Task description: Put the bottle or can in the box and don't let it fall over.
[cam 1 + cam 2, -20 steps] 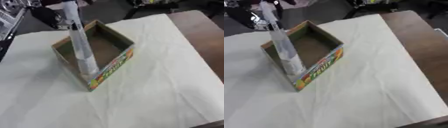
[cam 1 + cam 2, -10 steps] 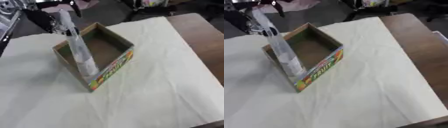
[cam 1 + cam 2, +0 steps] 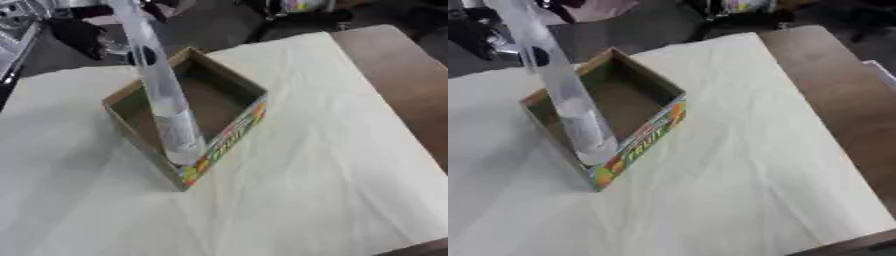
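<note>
Bottle (image 3: 162,95) is standing in the near corner of the box (image 3: 229,135), a tall clear one with a pale label low down, and it is leaning a little so that its top is tipping away toward the far left. Its base is sitting inside the cardboard walls, tucked against the corner nearest me, just behind the bright fruit print on the front side.

The box is resting at an angle on a cream cloth (image 3: 315,170) that is covering most of the table (image 3: 824,65); bare brown wood is showing along the right edge.

A dark shape, which I take for the robot's left hand (image 3: 79,36), is showing at the far left, up beyond the box and level with the upper part of the bottle. It is too blurred for me to make out its fingers, and I cannot tell whether it is touching the bottle or hanging just beside it. From that hand, the bottle's neck is lying just to the right, and the box is sitting below and to the right of it. The right hand is showing in neither view.
</note>
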`<action>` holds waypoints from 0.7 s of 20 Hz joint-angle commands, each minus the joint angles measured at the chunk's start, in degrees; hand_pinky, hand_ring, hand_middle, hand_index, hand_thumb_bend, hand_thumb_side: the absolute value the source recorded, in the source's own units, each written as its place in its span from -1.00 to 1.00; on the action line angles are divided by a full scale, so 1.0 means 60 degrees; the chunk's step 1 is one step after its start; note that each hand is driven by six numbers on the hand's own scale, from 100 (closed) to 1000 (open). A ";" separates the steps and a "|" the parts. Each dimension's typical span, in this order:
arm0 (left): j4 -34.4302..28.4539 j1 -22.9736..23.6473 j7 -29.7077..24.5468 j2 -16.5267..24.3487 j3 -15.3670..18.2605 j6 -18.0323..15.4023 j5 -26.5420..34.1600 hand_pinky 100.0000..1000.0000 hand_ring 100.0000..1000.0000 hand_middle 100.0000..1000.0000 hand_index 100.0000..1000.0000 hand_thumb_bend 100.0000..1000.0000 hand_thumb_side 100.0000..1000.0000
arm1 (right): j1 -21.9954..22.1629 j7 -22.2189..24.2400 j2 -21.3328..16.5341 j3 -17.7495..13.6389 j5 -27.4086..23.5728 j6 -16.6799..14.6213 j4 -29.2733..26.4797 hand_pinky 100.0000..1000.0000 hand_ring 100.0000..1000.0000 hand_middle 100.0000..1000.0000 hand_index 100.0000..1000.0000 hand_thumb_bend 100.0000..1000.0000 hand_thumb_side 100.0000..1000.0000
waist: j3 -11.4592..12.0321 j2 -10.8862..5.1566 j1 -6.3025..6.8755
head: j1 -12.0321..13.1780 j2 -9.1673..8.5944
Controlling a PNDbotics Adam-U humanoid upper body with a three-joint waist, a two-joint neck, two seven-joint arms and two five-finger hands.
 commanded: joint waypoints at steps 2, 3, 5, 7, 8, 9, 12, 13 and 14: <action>-0.0160 -0.0126 -0.0410 0.0388 0.0109 -0.0096 0.0064 1.00 0.93 1.00 1.00 0.08 0.43 | -0.0101 -0.0020 -0.0165 -0.0093 -0.0069 0.0046 -0.0168 1.00 1.00 1.00 0.85 -1.00 -0.14 | 0.0003 -0.0157 -0.0041 | -0.0052 0.0013; -0.0162 -0.0116 -0.0567 0.0416 0.0095 -0.0100 -0.0059 1.00 0.96 1.00 1.00 0.05 0.31 | -0.0111 -0.0022 -0.0165 -0.0091 -0.0074 0.0053 -0.0168 1.00 1.00 1.00 0.85 -1.00 -0.14 | 0.0006 -0.0157 -0.0036 | -0.0055 0.0012; -0.0168 -0.0086 -0.0810 0.0436 0.0060 -0.0143 -0.0294 1.00 1.00 1.00 1.00 -0.09 0.10 | -0.0121 -0.0028 -0.0160 -0.0090 -0.0083 0.0068 -0.0168 1.00 1.00 1.00 0.85 -1.00 -0.14 | 0.0009 -0.0154 -0.0029 | -0.0061 0.0013; -0.0152 -0.0067 -0.0878 0.0422 0.0048 -0.0180 -0.0458 1.00 0.96 1.00 1.00 -0.14 0.01 | -0.0134 -0.0039 -0.0153 -0.0092 -0.0089 0.0080 -0.0168 1.00 1.00 1.00 0.85 -1.00 -0.14 | 0.0004 -0.0147 -0.0027 | -0.0064 0.0007; -0.0147 -0.0067 -0.0888 0.0409 0.0073 -0.0187 -0.0495 1.00 0.95 1.00 1.00 -0.17 -0.02 | -0.0144 -0.0045 -0.0149 -0.0092 -0.0092 0.0083 -0.0168 1.00 1.00 1.00 0.85 -1.00 -0.14 | -0.0003 -0.0142 -0.0026 | -0.0062 0.0004; -0.0144 -0.0071 -0.0880 0.0392 0.0098 -0.0190 -0.0509 1.00 0.94 1.00 1.00 -0.19 -0.06 | -0.0153 -0.0048 -0.0143 -0.0091 -0.0096 0.0085 -0.0168 1.00 1.00 1.00 0.85 -1.00 -0.14 | -0.0014 -0.0133 -0.0027 | -0.0062 0.0003; -0.0150 -0.0067 -0.0848 0.0370 0.0098 -0.0218 -0.0575 1.00 0.94 1.00 1.00 -0.22 -0.20 | -0.0169 -0.0061 -0.0109 -0.0097 -0.0089 0.0109 -0.0168 1.00 1.00 1.00 0.85 -1.00 -0.13 | -0.0040 -0.0101 -0.0016 | -0.0065 0.0011; -0.0151 -0.0057 -0.0843 0.0368 0.0083 -0.0236 -0.0631 0.99 0.95 1.00 1.00 -0.22 -0.24 | -0.0181 -0.0066 -0.0092 -0.0100 -0.0083 0.0125 -0.0168 1.00 1.00 1.00 0.85 -1.00 -0.13 | -0.0051 -0.0085 -0.0008 | -0.0066 0.0007; -0.0152 -0.0045 -0.0843 0.0367 0.0066 -0.0267 -0.0712 0.98 0.97 1.00 1.00 -0.22 -0.29 | -0.0195 -0.0070 -0.0077 -0.0101 -0.0077 0.0141 -0.0168 1.00 1.00 1.00 0.85 -1.00 -0.13 | -0.0062 -0.0069 0.0001 | -0.0067 0.0000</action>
